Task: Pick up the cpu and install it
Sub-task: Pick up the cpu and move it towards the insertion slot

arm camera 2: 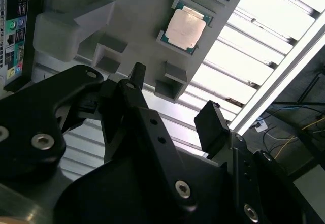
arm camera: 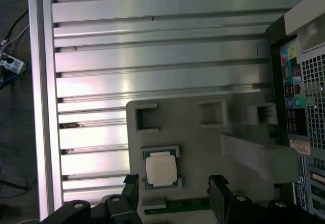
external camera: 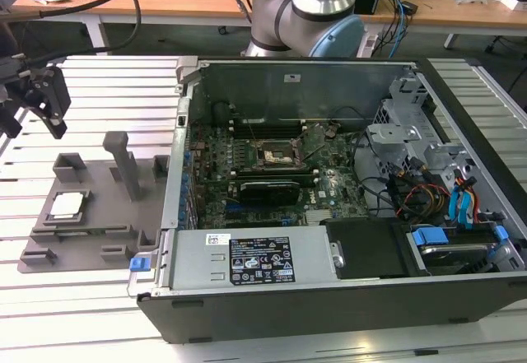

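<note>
Overhead, the black gripper (external camera: 33, 116) hangs released above the silver-topped square cpu (external camera: 66, 206). Grey plastic tray posts (external camera: 122, 157) stand beside it.

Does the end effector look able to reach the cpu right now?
Probably yes: the end effector hangs open near the cpu, which lies uncovered on its grey tray, nothing between them.
</note>
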Robot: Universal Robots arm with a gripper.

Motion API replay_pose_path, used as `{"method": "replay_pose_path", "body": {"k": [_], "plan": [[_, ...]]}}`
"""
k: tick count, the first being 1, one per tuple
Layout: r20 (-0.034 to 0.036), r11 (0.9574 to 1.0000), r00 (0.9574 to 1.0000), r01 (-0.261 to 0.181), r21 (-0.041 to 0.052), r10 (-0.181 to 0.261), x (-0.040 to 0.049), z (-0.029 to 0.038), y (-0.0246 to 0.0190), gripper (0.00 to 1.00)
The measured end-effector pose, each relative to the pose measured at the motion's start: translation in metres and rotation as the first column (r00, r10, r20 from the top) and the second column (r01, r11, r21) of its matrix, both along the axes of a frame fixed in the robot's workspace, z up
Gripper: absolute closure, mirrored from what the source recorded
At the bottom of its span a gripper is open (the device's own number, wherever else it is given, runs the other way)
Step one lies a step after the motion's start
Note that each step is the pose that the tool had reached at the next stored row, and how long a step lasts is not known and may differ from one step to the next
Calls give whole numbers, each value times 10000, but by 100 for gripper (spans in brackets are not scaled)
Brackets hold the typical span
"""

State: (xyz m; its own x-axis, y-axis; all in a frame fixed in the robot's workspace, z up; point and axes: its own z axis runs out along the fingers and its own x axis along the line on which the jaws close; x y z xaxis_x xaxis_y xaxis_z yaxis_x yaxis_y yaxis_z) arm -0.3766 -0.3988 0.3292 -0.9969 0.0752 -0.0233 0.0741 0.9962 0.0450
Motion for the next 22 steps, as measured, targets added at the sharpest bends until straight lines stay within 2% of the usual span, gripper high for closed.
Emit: {"method": "replay_pose_path", "body": {"k": [20, 21, 22], "plan": [[0, 10000, 10000, 0, -1, 0, 0, -128, 0, 34], [0, 10000, 10000, 0, 0, 0, 0, -138, 0, 34], [-1, 10000, 10000, 0, -1, 0, 0, -175, 0, 34]]}}
